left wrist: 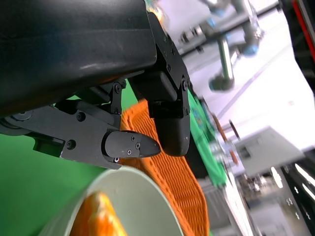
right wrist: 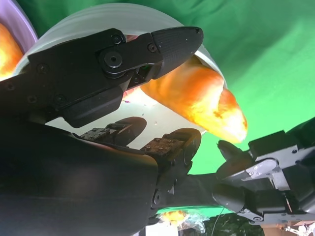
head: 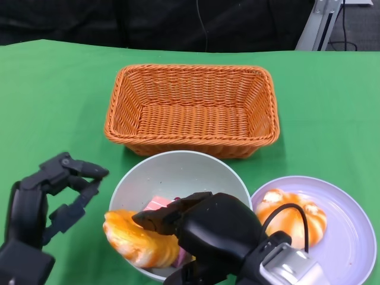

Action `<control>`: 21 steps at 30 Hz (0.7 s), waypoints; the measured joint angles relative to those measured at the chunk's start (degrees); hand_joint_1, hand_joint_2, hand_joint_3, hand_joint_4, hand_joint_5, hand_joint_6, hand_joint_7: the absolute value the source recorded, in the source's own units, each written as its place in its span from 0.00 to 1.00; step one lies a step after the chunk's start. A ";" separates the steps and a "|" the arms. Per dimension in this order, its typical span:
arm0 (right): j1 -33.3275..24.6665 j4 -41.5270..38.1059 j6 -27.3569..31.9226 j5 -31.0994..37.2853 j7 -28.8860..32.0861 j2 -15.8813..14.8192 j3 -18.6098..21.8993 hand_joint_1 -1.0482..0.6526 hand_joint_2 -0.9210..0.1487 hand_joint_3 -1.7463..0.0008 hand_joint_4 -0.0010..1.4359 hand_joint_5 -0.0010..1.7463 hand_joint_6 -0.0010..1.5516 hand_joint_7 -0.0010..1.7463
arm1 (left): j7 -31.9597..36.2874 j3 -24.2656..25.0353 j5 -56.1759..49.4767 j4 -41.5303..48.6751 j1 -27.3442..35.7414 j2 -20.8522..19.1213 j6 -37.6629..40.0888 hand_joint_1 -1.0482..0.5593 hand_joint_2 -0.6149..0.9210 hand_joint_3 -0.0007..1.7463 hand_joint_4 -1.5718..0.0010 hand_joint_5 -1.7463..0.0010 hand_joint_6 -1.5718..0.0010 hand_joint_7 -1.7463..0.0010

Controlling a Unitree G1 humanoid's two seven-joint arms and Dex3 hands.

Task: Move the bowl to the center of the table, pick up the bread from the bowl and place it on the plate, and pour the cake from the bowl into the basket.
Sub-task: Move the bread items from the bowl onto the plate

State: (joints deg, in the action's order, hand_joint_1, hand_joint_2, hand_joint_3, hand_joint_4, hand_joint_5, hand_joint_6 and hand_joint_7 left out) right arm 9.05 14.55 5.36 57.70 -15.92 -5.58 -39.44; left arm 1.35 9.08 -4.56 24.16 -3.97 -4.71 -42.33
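Head view, lower centre: right hand (head: 196, 228) grasping bread (head: 138, 239) over bowl (head: 178, 172) for plate (head: 350, 237); left hand (head: 50, 199) released, lower left.

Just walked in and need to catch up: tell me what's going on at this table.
The right hand reaches into the pale bowl and holds a long bread at the bowl's near rim. A pink cake lies in the bowl. A round bun sits on the lilac plate. The left hand hovers open beside the bowl. The wicker basket stands behind the bowl.
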 measured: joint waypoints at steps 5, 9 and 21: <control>-0.09 -0.61 0.14 0.32 0.96 0.39 0.30 0.09 0.00 0.91 0.34 0.01 0.29 0.01 | 1.64 -0.08 -0.74 -1.06 0.29 0.26 2.24 0.56 1.00 0.18 0.57 0.16 0.54 0.34; 0.08 -1.64 0.05 0.25 1.69 0.44 0.58 0.10 0.00 0.91 0.37 0.02 0.31 0.01 | 1.65 -0.16 -0.75 -1.09 0.58 0.24 2.78 0.56 1.00 0.17 0.56 0.18 0.54 0.34; 0.56 -2.74 0.00 -0.19 3.26 0.44 0.64 0.12 0.00 0.90 0.38 0.02 0.31 0.01 | 1.68 -0.24 -0.84 -0.69 0.57 -0.09 2.29 0.56 1.00 0.17 0.54 0.21 0.53 0.35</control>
State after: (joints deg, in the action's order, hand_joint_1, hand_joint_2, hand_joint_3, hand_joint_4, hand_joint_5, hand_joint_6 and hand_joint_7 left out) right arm 9.61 11.81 5.36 57.51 -12.66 -5.15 -38.81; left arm 3.04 8.84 -5.40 23.48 -3.40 -4.80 -40.04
